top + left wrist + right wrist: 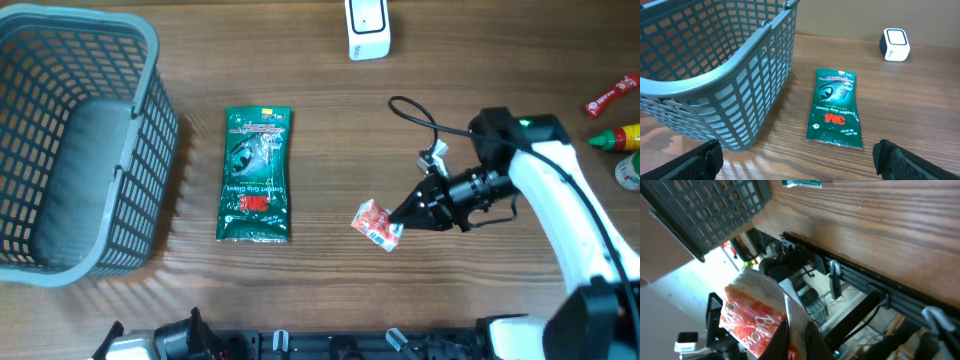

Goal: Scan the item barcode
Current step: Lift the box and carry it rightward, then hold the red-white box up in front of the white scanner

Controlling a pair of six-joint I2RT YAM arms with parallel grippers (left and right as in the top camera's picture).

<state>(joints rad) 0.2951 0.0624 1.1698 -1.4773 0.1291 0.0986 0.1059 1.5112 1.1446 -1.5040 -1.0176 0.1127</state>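
Note:
My right gripper (403,215) is shut on the edge of a small red and white packet (377,224), held off the table to the right of centre. In the right wrist view the packet (757,315) fills the lower left, pinched between the fingers (785,340). A white scanner (367,27) stands at the far edge and shows small in the left wrist view (896,44). My left gripper (797,157) is open high near the front edge, nothing between its fingers (907,160).
A green 3M glove packet (256,174) lies flat left of centre, just ahead of the left gripper (836,107). A grey mesh basket (150,60) fills the left side. A red bottle (612,95) and others lie at the right edge.

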